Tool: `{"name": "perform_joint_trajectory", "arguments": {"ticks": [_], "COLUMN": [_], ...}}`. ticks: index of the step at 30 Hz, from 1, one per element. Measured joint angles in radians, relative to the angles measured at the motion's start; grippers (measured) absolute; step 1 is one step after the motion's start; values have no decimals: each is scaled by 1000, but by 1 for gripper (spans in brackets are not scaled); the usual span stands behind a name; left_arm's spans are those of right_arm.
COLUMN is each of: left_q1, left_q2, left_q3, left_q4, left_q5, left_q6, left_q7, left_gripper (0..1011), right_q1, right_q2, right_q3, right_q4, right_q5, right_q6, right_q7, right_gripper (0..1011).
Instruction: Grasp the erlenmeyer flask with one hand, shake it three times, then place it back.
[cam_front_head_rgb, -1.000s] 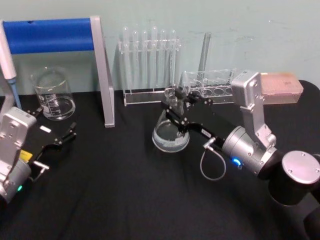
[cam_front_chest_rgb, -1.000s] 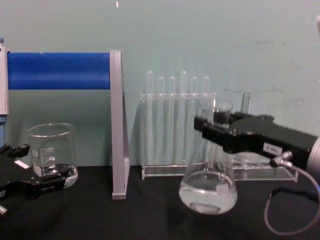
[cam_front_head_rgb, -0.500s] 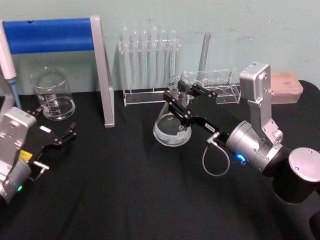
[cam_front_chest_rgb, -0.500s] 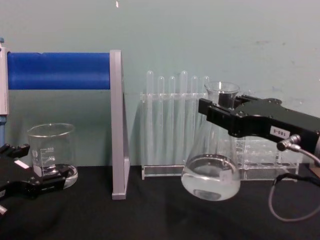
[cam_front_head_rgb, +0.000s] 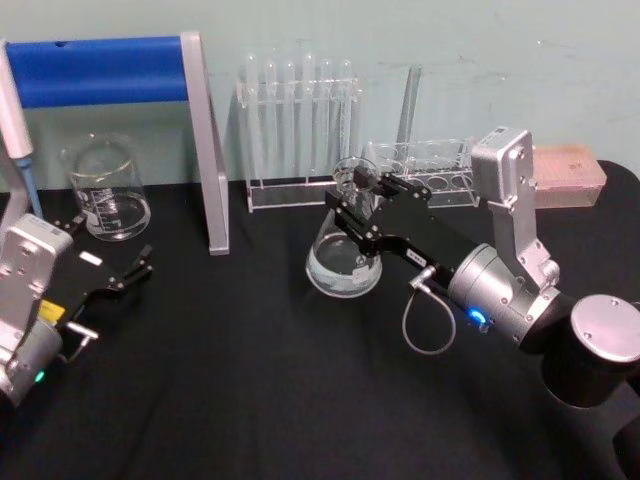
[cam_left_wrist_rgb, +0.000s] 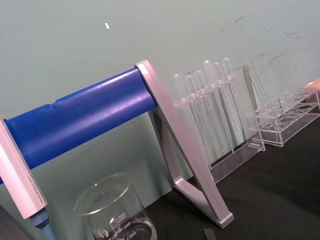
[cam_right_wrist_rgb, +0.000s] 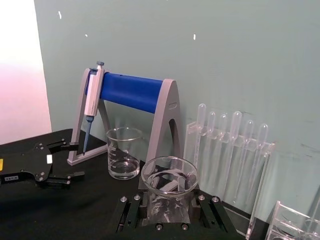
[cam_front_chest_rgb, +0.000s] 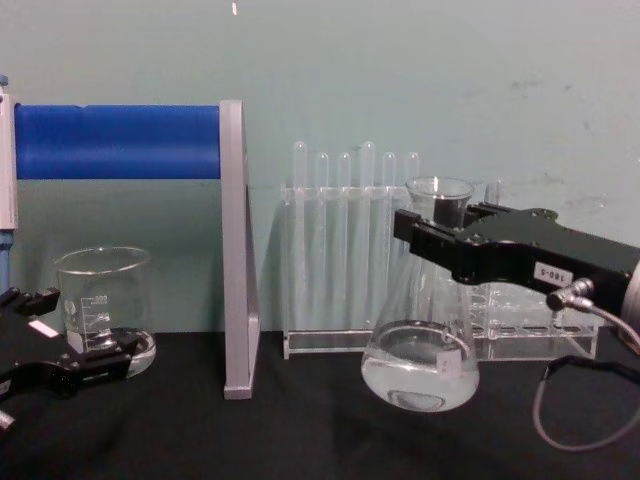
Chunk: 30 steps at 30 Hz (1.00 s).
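Right gripper (cam_front_chest_rgb: 432, 238) reaches in from 4 o'clock, fingers pinching the flask (cam_front_chest_rgb: 420, 350) at its neck. Flask near table centre, with the rack of tubes (cam_front_chest_rgb: 350, 250) at its 12 o'clock and clear liquid pooled in its base. Whether the base touches the table: cannot tell. Left gripper (cam_right_wrist_rgb: 75, 160) parked at 9 o'clock, fingers spread, near the beaker (cam_front_chest_rgb: 103, 310).

R end effector (cam_front_head_rgb: 355, 203) blk w/ white no. tag (cam_front_chest_rgb: 553, 272); silver cyl. wrist (cam_front_head_rgb: 492, 288), grey cable (cam_front_head_rgb: 408, 332), blue LED (cam_front_head_rgb: 472, 321).
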Motion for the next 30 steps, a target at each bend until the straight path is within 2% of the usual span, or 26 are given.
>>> {"name": "perform_joint_trajectory", "arguments": {"ticks": [11, 21, 30], "left_q1": [0, 0, 0], "left_q2": [0, 0, 0], "left_q3": [0, 0, 0], "left_q4": [0, 0, 0], "left_q5": [0, 0, 0], "left_q6": [0, 0, 0], "left_q7": [0, 0, 0], "left_gripper": [1001, 1001, 1001], "right_q1": [-3, -22, -36], "right_q2": [-12, -32, -29], "right_q3": [-32, -103, -152], "right_q4": [-16, -69, -106], "right_q5": [-11, -28, -26], "right_q6": [9, 28, 42], "right_q7": [5, 24, 57], "right_gripper": [457, 457, 457]}}
